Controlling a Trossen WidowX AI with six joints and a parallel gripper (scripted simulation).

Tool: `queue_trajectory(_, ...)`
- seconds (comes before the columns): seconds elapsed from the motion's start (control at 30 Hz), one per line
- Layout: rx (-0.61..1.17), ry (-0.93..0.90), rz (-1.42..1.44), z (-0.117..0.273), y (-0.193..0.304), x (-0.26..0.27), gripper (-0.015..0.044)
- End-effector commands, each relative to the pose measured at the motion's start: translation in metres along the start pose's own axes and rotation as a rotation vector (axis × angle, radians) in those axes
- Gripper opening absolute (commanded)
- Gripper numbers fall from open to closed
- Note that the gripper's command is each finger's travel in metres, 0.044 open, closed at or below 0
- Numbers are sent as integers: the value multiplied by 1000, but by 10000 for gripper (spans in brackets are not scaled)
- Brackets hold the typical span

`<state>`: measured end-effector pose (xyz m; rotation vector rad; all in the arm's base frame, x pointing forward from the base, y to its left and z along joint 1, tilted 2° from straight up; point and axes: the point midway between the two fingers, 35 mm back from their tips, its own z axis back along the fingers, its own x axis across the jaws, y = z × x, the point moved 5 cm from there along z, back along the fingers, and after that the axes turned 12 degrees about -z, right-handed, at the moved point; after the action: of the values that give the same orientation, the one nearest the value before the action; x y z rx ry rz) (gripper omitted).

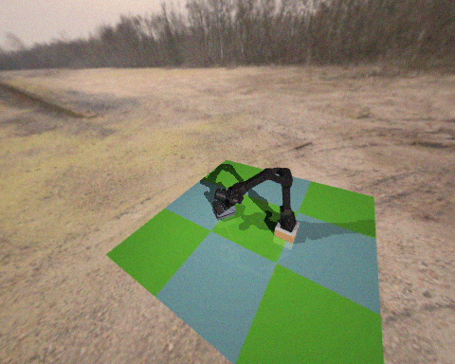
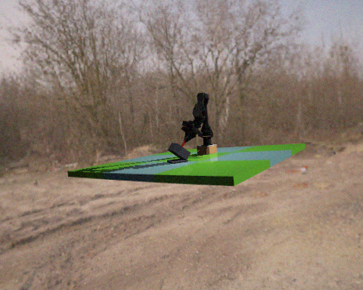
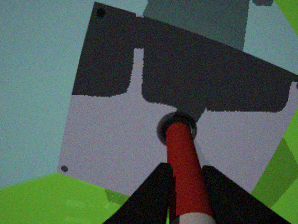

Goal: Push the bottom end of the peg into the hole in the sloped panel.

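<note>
Black six-joint arm [image 2: 200, 113] on a tan base block [image 2: 212, 150], its claw [image 2: 185, 140] angled down. The red peg [image 2: 183, 143] slants between claw and dark tilted panel [image 2: 178, 151], above the green-and-blue checkered counter [image 2: 215, 166].

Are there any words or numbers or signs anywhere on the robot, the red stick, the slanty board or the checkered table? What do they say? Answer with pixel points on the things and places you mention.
There are none that I can read.
Robot arm [image 1: 286, 190] [image 2: 200, 111]: no writing shows; it is too dark and small to rule out tiny marks.
Red peg [image 2: 183, 143] [image 3: 186, 167]: none shows.
Sloped panel [image 1: 226, 213] [image 2: 179, 151] [image 3: 115, 135]: none, only dark dots at corners.
Checkered table [image 1: 212, 280] [image 2: 200, 171] [image 3: 30, 90]: none, just colored squares.
</note>
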<state>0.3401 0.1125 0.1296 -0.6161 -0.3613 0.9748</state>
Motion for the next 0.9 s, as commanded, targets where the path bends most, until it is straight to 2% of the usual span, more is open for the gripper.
queue_trajectory(0.0, 1, -3, 4, -3, 0, 1, 0)
queue_trajectory(0.87, 0, -3, 4, -21, 0, 1, 0)
